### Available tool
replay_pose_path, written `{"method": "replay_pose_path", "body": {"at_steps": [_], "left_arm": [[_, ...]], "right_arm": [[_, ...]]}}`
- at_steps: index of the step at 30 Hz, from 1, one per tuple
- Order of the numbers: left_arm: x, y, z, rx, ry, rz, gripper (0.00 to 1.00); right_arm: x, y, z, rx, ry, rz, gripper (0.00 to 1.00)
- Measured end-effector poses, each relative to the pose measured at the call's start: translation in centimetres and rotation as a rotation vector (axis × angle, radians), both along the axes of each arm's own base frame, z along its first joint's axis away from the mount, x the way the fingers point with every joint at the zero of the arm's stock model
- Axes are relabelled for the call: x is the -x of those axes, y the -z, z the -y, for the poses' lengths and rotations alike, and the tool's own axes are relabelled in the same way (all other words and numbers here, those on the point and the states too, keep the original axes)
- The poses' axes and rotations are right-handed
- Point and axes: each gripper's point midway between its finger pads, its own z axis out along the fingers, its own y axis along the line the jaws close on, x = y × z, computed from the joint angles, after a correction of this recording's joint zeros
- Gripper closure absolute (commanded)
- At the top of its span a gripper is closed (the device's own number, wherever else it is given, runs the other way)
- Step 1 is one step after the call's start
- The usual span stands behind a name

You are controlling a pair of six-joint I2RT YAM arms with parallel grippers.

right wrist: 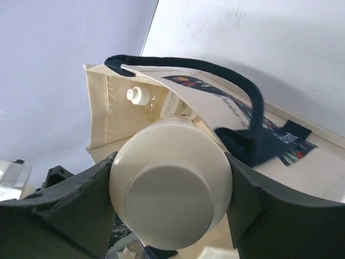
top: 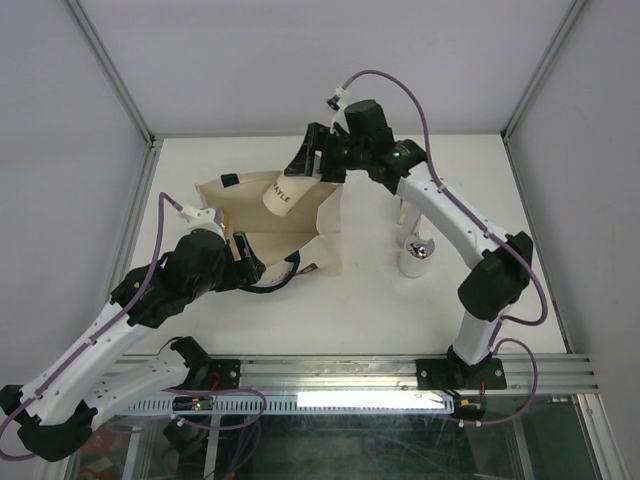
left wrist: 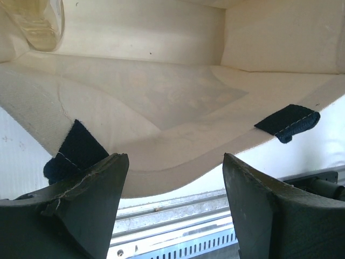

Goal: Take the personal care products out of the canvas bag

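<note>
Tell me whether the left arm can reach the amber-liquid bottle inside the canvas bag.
Probably yes. The left gripper stands open at the mouth of the canvas bag, and the amber-liquid bottle sits in the far corner with only bare canvas between.

Two white-and-black arms, purple cables all over
Left arm and right arm: white links, chunky black joints, black bases. A purple cable loops off each wrist, a green light glows on the right one, and the fingers are dark matte wedges.
</note>
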Motion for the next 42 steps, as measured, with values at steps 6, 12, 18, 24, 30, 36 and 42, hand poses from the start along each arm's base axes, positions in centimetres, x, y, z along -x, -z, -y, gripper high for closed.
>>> {"method": "replay_pose_path", "body": {"at_steps": [6,12,18,24,30,36,42], "left_arm": [[0.0,0.0,0.1,0.001,0.003,-0.002,0.25],[-0.1,0.0,0.3,0.003,0.005,-0.001,0.26],[-0.3,-0.1,0.4,0.003,0.010,0.008,0.25],[-0.5,0.0,0.5,-0.012,0.021,0.010,0.24],[-0.6,0.1,0.8,-0.015,0.035,0.013,0.24],[-0.7,0.2,1.0,-0.021,0.053,0.010,0.24],[-0.7,0.1,1.1,-0.019,0.055,0.015,0.23]], "right_arm": [[-0.3,-3.3,5.8,-0.035,0.101,0.038,1.00],[0.3,-7.3,12.4,-0.040,0.213,0.156,1.00],[3.2,-7.3,17.1,0.061,0.275,0.235,1.00],[6.8,-2.7,20.0,0.211,0.234,0.268,1.00],[11.0,5.2,22.6,0.403,0.068,0.297,1.00],[14.3,11.1,24.6,0.547,-0.137,0.368,1.00],[15.5,15.0,26.7,0.650,-0.169,0.430,1.00]]}}
